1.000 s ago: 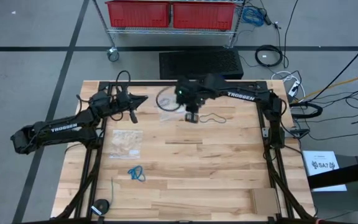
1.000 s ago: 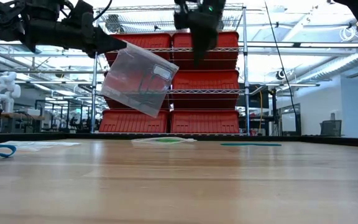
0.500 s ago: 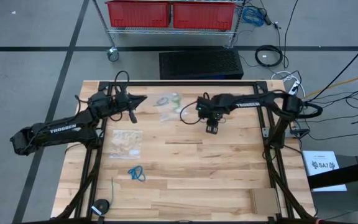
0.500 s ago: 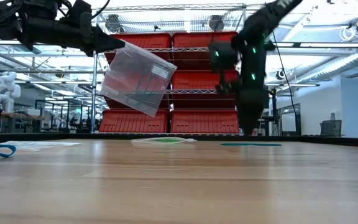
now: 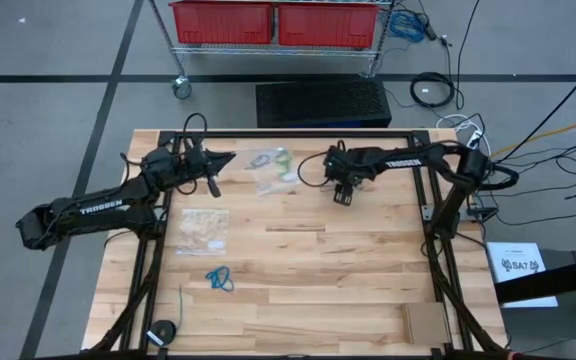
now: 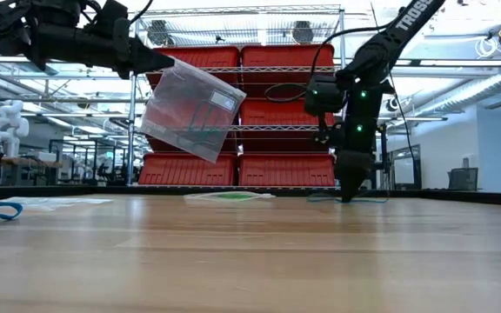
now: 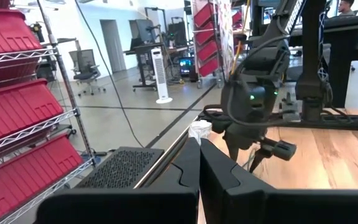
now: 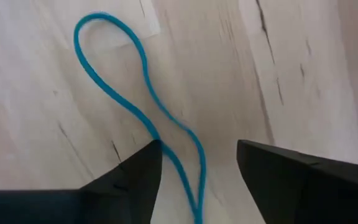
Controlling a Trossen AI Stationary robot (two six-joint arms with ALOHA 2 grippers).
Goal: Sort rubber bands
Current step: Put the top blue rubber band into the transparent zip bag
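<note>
My left gripper (image 6: pixel 159 63) is up over the table's far left, shut on a clear zip bag (image 6: pixel 194 109) with dark bands inside. My right gripper (image 8: pixel 197 180) points down at the far middle of the table (image 5: pixel 341 196), open. A dark teal-blue rubber band (image 8: pixel 142 118) lies flat on the wood, and its narrow end runs between the two fingers; I see no touch. More rubber bands lie on the table: green ones in a bag (image 5: pixel 271 170), pale ones in a bag (image 5: pixel 203 230), and loose bright blue ones (image 5: pixel 219 279). My left gripper pinches the clear bag's upper corner (image 6: pixel 170 63) between its two shut fingers, which come in level from the table's left. The bag hangs tilted below the fingertips, well clear of the table.
A black cable with a round end (image 5: pixel 163 332) lies at the near left corner. A brown block (image 5: pixel 426 322) sits near the near right corner. Bare wood (image 5: pixel 318 280) fills the middle and near part. Red bins on a wire rack (image 6: pixel 242 113) stand beyond the far edge.
My right gripper has come down from high above the table to just over the wood and has gone toward the right edge, from over the green-band bag to the teal-blue band. The left gripper and its bag have kept still.
</note>
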